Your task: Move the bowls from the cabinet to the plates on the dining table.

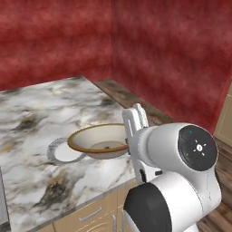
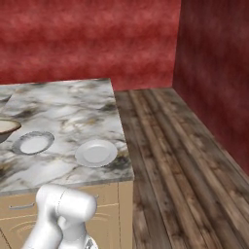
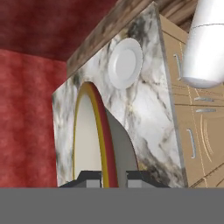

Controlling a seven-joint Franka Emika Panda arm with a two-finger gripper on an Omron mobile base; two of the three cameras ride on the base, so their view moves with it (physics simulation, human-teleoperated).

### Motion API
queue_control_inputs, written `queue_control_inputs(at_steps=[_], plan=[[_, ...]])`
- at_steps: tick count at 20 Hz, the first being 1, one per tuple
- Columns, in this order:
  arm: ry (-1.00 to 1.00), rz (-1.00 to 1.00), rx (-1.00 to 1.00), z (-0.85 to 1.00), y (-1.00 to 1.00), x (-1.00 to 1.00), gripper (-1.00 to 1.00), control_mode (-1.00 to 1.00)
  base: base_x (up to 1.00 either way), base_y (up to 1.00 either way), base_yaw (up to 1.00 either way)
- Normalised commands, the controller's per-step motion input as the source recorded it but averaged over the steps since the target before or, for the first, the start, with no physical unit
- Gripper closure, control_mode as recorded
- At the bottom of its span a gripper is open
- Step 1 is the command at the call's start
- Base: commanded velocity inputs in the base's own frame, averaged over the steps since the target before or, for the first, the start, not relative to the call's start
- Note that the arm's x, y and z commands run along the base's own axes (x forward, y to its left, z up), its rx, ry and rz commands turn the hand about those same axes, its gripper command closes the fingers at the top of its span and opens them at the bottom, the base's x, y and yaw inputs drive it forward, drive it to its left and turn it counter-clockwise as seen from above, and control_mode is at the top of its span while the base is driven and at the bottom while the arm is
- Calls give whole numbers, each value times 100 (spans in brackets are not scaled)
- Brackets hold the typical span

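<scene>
We hold the tan bowl (image 1: 100, 142) by its rim, and it hangs just above the dining table (image 1: 31, 113), not yet set down. Our claw (image 3: 114, 178) is clenched on that rim, with one finger inside the bowl and one outside, as the hand view shows. In the left base view the bowl sits almost level, its open side up, and it sticks out to the left of our hand. Just past the far edge of the bowl lies a pale plate (image 1: 65, 152), partly under the bowl's rim. So this plate is the near one, and it lies on the side the bowl points to. The second plate (image 2: 96, 152) rests farther off, close to the table's end, beside the wooden floor (image 2: 175, 160). We think the next move is a small slide out over the near plate, and then down. The bowl has to land in the middle of the plate, or it could tip off the edge. Behind the table stands a red wall (image 1: 54, 41).
</scene>
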Motion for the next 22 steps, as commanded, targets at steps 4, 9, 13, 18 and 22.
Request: queue_control_inputs(at_steps=[4, 9, 13, 18, 22], plan=[[-1, 5, 3, -39, 26, 55, 100, -100, 0, 0, 0], [6, 3, -1, -35, 25, 51, 100, -100, 0, 0, 0], [7, 7, -8, -41, 10, 43, 100, -100, 0, 0, 0], [3, 14, -5, -35, 0, 43, 100, -100, 0, 0, 0], [-2, 21, 0, -23, -1, 24, 100, -100, 0, 0, 0]])
